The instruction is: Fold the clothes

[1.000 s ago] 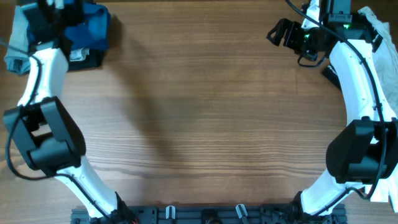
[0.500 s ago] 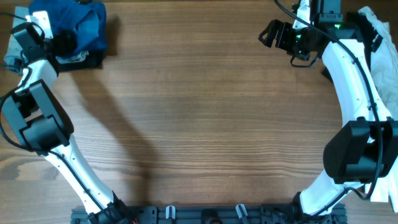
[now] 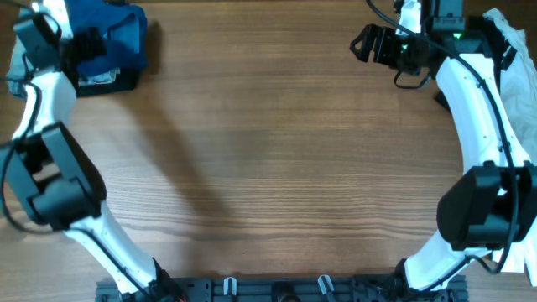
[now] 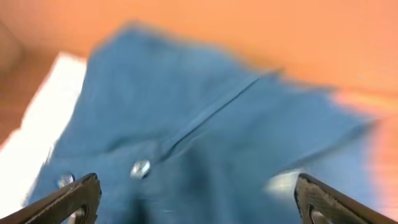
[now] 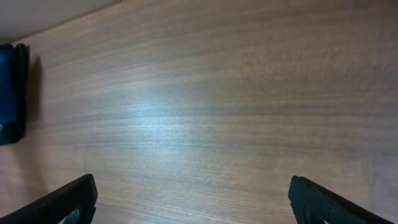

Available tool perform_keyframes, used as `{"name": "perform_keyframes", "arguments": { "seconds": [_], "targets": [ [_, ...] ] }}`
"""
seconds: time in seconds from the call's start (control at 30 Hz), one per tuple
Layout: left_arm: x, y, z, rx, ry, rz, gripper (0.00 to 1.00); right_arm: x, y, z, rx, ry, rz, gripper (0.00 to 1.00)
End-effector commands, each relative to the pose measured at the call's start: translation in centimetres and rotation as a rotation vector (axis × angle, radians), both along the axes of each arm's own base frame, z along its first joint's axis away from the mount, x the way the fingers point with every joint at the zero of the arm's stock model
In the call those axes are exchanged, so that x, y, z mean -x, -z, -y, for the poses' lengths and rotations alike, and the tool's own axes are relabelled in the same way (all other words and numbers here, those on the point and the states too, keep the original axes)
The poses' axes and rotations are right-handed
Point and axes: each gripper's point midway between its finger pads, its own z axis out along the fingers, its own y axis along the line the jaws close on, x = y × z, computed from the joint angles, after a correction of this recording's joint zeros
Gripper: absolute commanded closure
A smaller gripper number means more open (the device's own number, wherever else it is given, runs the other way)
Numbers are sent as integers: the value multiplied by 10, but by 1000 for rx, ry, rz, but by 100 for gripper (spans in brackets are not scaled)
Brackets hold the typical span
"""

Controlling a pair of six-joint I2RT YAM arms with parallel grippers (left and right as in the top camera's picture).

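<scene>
The clothes (image 3: 120,33) lie bunched in a deep-blue heap at the far left corner of the table (image 3: 277,168). They rest on a darker garment (image 3: 113,82) whose edge shows along the heap's near side. A pale cloth (image 3: 17,63) lies just left of them.

The left gripper (image 3: 87,47) sits at the heap's left side and points right into it. From overhead I cannot tell whether it touches the fabric. Its wrist view is blurred. Blue cloth fills most of that frame, with a seam running diagonally across it and a metal snap (image 4: 140,168) low on the left. The fingertips (image 4: 78,198) stand at the frame's two lower corners, so the jaws are spread wide. The cloth lies ahead of the gap and nothing is pinched in it.

The right gripper (image 3: 367,44) hangs at the far right, well apart from the clothes, over bare wood. Its jaws are also fully spread and hold nothing. Its wrist view shows only tabletop, with a dark blue edge at the far left. A white cloth (image 3: 508,38) lies at the far right behind that arm.
</scene>
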Motion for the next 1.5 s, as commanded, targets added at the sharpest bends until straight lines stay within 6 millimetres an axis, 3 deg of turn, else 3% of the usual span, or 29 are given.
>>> {"name": "perform_keyframes", "arguments": {
  "seconds": [0.0,0.07,0.17,0.3,0.43,0.7,0.77,1.03,1.1,1.27,1.47],
  "targets": [
    [15,-105,50,9,66,131,0,7,-65,11,82,-47,190,0],
    [24,-121,79,26,123,119,0,13,-88,12,115,-78,262,0],
    [37,-123,122,57,202,61,0,29,-121,12,143,-101,342,0],
    [39,-114,155,71,260,18,0,53,-140,8,129,-109,352,0],
    [43,-106,172,82,289,-23,0,75,-144,-1,76,-136,314,0],
    [46,-101,174,87,291,-45,0,79,-138,-3,-256,227,94,0],
    [46,-101,174,87,291,-45,0,76,-133,12,-193,288,100,0],
    [46,-101,174,87,291,-45,0,74,-134,14,-146,261,132,0],
    [46,-101,174,87,291,-45,0,72,-130,29,-51,294,151,0],
    [46,-101,174,87,291,-45,0,97,-126,57,114,425,215,0],
    [46,-101,174,87,291,-45,0,140,-98,57,83,425,389,0]
  ]
}}
